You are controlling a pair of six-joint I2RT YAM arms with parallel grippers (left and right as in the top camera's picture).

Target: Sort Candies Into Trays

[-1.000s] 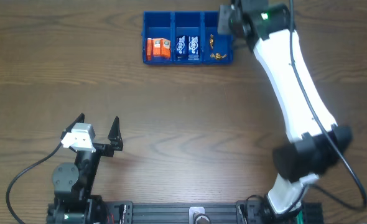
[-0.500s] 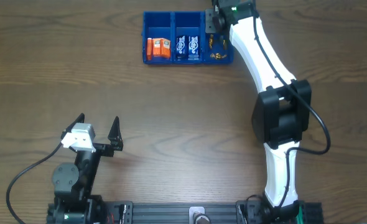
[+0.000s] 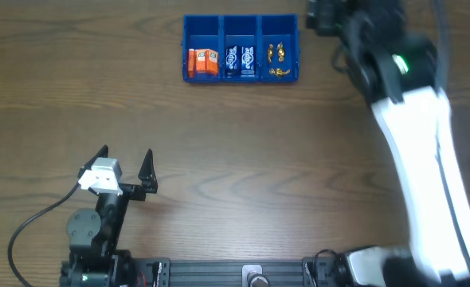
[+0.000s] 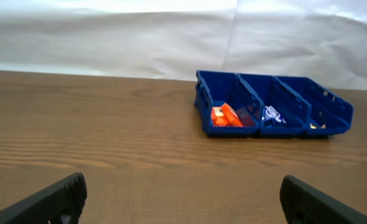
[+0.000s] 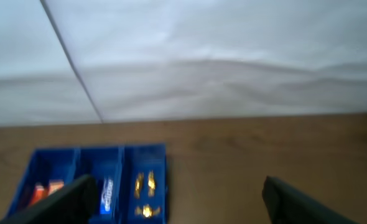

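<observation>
A blue tray (image 3: pixel 240 24) with three compartments stands at the far middle of the table. Orange candies (image 3: pixel 203 62) lie in its left compartment, blue-wrapped ones (image 3: pixel 240 60) in the middle, gold ones (image 3: pixel 279 60) in the right. My right gripper (image 5: pixel 177 190) hangs raised beyond the tray's right end, open and empty, looking down on the tray (image 5: pixel 99 155) and the gold candies (image 5: pixel 145 186). My left gripper (image 3: pixel 127 159) rests open near the front left, far from the tray (image 4: pixel 270 93), with nothing between its fingers (image 4: pixel 53 199).
A white backdrop (image 4: pixel 171 37) rises behind the table's far edge. Bare wood table (image 3: pixel 243 159) spreads between the tray and the arm bases. The right arm (image 3: pixel 418 151) slants across the right side.
The right gripper has pulled away from over the tray's right compartment, rising and shifting to the right. The left arm has kept still.
</observation>
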